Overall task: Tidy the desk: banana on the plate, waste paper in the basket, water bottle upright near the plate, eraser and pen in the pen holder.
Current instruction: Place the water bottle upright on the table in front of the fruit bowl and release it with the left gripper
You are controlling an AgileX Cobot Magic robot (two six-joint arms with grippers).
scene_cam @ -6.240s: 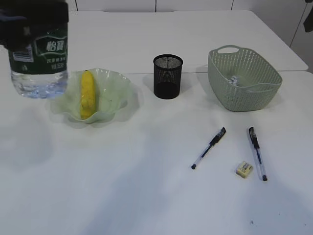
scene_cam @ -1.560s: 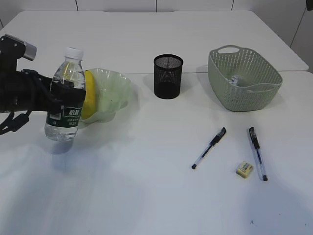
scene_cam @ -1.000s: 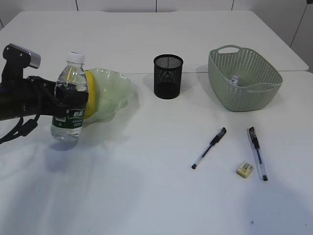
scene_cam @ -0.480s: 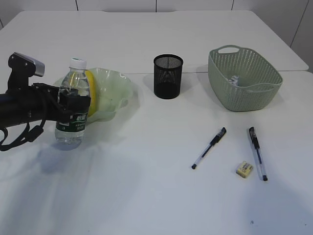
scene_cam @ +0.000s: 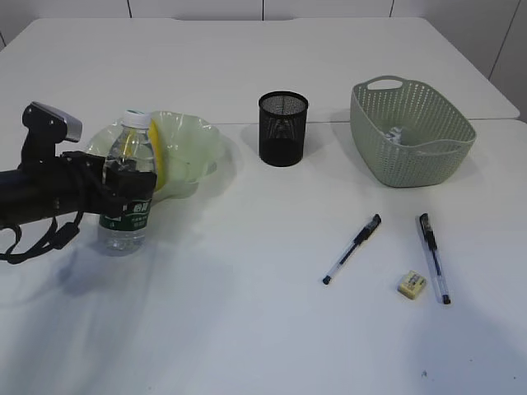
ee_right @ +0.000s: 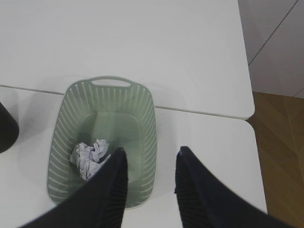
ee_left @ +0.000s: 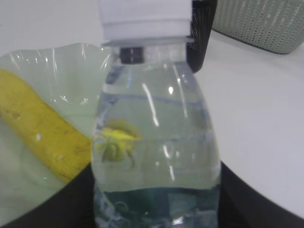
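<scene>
- Bottle [scene_cam: 128,196] of water stands upright on the worktop [scene_cam: 247,329], white cap on top, green label around its lower half; it sits just in front of the plate's left edge.
- The left gripper [scene_cam: 123,183] is clenched around the bottle at label height, its black arm reaching in from the left edge of the exterior view.
- In the left wrist view the bottle [ee_left: 154,142] fills the middle, with black gripper parts showing on both sides of its lower body.
- The plate [scene_cam: 193,148] is a pale green, wavy-edged dish; a banana [scene_cam: 159,160] lies in it, mostly hidden behind the bottle in the exterior view and plain to see at the left of the wrist view [ee_left: 42,137].
- A black mesh pen holder [scene_cam: 282,128] stands upright to the right of the plate, well apart from it.
- A green basket [scene_cam: 412,132] sits further right, with crumpled waste paper [ee_right: 90,156] inside near its front left corner.
- Two pens lie on the worktop in front of the basket: one slanted [scene_cam: 352,248], one nearly straight toward the camera [scene_cam: 433,257].
- An eraser [scene_cam: 411,284] lies between the pens' lower ends, just beside the right-hand pen.
- The right gripper [ee_right: 147,183] hangs above the basket with its jaws apart and nothing between them.
</scene>
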